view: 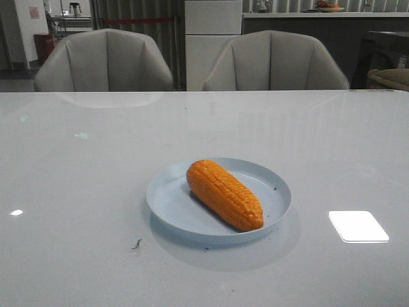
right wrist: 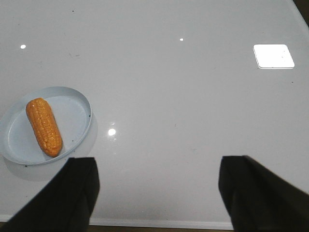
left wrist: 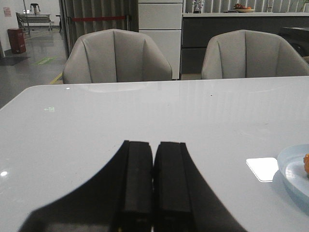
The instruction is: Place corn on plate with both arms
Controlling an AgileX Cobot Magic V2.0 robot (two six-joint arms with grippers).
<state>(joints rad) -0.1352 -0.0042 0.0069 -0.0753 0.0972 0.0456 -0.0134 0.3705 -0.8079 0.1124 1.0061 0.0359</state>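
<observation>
Orange corn (view: 224, 194) diagonal on plate (view: 167, 203), left fingers (left wrist: 137, 183) pressed together, right fingers (right wrist: 72, 193) spread wide.

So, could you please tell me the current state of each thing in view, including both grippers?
Orange bumpy corn cob: lying on its side inside the plate, ungripped.
Round pale blue plate: flat on the table, holding the corn.
Left black gripper: shut, empty.
Right black gripper: open, empty, apart from the plate.
</observation>
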